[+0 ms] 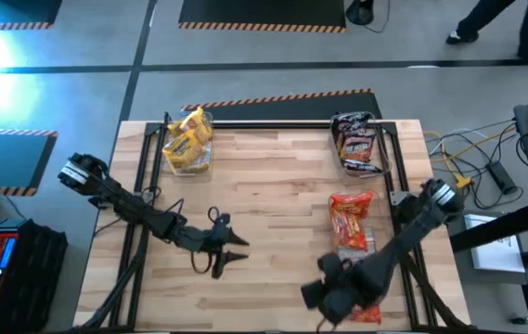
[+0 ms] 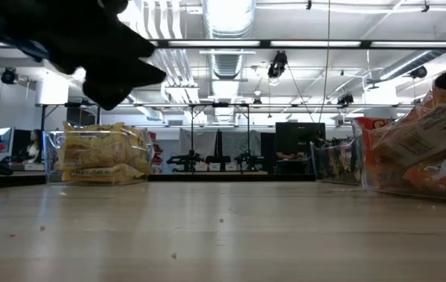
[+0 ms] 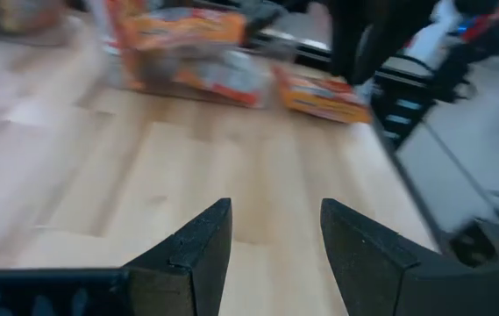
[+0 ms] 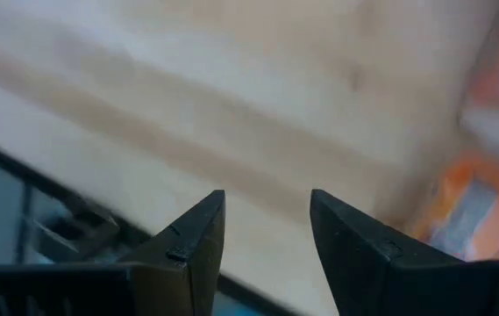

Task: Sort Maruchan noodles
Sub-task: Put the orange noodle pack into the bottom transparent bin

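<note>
table: butcher-block wooden table (image 1: 273, 195), mostly bare in the middle
yellow bin: clear bin (image 1: 187, 144) at the far left, stuffed with yellow packets
dark bin: bin (image 1: 357, 144) at the far right holds the brown ones
orange bin: bin (image 1: 350, 221) on the right looks full too
leftover: one orange packet (image 1: 366, 314) loose by the near edge, so I'd say nearly done
right gripper (image 4: 267, 230): fingers apart, empty, right beside that packet
left gripper (image 3: 275, 237): fingers apart, empty, mid-table
</note>
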Controlling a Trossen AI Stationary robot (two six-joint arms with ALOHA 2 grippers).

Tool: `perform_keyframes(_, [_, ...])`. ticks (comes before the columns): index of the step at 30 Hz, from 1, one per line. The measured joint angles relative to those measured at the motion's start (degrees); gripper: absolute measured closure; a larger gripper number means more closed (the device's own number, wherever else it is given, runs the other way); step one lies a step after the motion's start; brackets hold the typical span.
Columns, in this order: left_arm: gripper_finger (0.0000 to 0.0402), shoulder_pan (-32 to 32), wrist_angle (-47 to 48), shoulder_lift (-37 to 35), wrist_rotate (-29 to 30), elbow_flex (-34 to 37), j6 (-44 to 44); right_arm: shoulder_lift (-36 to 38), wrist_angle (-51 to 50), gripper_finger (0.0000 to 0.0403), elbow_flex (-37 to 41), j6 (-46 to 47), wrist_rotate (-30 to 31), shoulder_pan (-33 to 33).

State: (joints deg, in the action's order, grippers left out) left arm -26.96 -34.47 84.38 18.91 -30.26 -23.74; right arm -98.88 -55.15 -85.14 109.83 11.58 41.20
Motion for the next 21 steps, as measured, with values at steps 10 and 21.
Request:
perform_keyframes(10, [0.0242, -6.4, -10.5, 2.4, 0.1, -0.1, -0.7, -8.1, 1.3, 0.0263, -7.1, 0.0, -8.8, 5.7])
perform_keyframes(21, [0.0242, -6.6, -10.6, 6.1, 0.2, -2.3, -1.4, -8.1, -17.2, 0.0276, -10.5, 18.2, -13.6, 13.8])
